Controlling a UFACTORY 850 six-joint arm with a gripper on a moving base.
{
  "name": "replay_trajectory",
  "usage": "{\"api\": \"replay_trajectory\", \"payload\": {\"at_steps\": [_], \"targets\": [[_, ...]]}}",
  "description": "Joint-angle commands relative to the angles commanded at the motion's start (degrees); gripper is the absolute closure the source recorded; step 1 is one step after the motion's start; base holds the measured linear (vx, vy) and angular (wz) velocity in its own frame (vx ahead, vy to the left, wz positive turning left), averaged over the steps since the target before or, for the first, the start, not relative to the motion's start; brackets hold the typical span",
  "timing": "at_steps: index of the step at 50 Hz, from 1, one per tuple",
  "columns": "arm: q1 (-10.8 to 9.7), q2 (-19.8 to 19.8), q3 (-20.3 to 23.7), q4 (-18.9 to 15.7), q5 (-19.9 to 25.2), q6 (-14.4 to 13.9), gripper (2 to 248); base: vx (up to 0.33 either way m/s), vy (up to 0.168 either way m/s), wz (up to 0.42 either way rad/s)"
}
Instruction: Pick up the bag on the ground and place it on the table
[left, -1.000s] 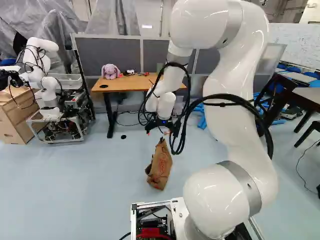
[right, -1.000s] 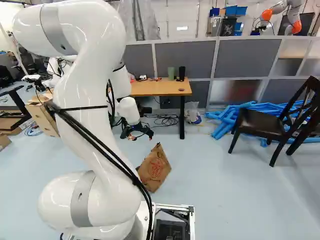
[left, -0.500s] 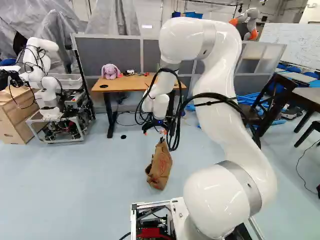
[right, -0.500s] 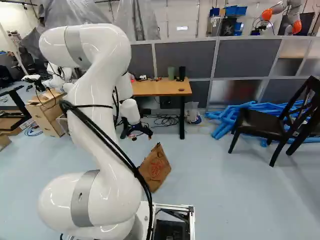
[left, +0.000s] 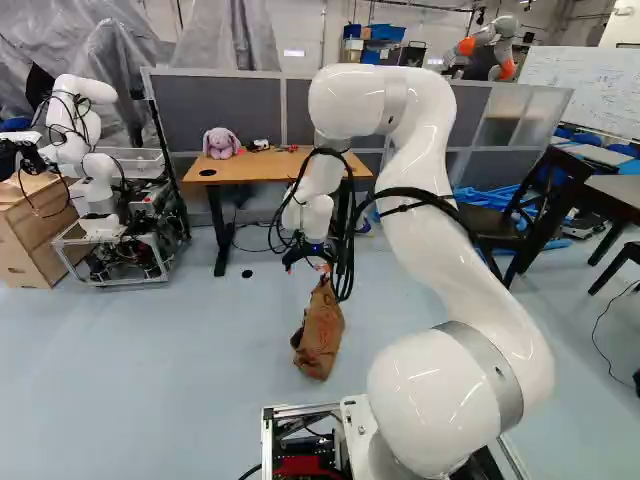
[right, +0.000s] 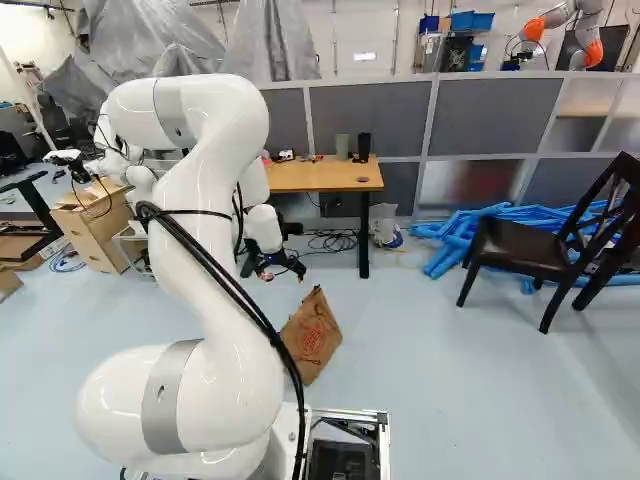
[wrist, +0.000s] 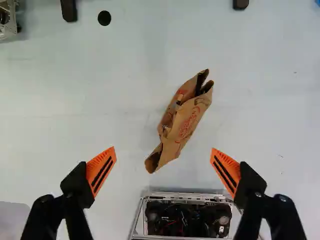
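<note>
One brown paper bag (left: 320, 338) is seen on the floor (left: 150, 380), lower middle of the left base view.
The jaws are spread wide, nothing held; a plush rabbit (left: 221, 143) is carried by the tabletop (left: 262, 172) higher up.

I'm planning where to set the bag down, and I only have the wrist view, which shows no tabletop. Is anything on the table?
Observer: Yes. The left base view shows a plush rabbit near the left end of the table.

Operator: And towards the other end, from the right base view?

Observer: Two upright items stand side by side near the back edge there, a green one and a black one.
</note>
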Motion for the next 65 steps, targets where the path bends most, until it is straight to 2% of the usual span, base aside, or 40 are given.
{"api": "replay_trajectory", "payload": {"at_steps": [29,32,41,65], "targets": [[0.0,-6.3,-3.9,0.0,0.0,0.0,3,0.0,0.0,0.0],[0.0,-7.0,-4.3,0.0,0.0,0.6,3,0.0,0.0,0.0],[0.0,-8.9,-5.6,0.0,0.0,5.0,3,0.0,0.0,0.0],[0.0,-14.1,-9.2,0.0,0.0,19.3,3,0.0,0.0,0.0]]}}
